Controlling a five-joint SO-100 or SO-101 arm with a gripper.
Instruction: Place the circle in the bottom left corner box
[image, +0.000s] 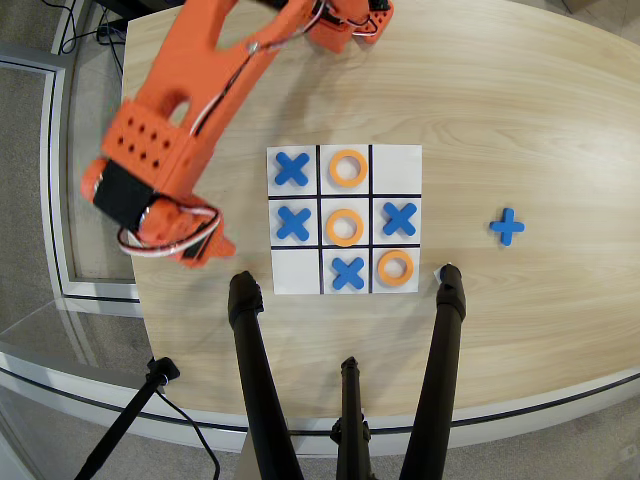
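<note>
While the end effector (205, 250) hides its jaw state, three orange rings (347, 168) and four blue Xs (291, 169) occupy the board (395, 165).

Arm (190, 90): motion-blurred, base cut off by the top edge. Gripper (205, 245): fingers blurred, whether parted or closed unreadable. Tripod legs (262, 390): run out past the bottom edge. Table (560, 110): cropped at the top and right.

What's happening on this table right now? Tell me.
A tic-tac-toe game is laid out on the white board. Four blue X pieces and three orange rings fill seven cells; the bottom left corner box and the top right cell are empty. The orange arm's gripper hovers left of the board; no ring shows in it.
</note>
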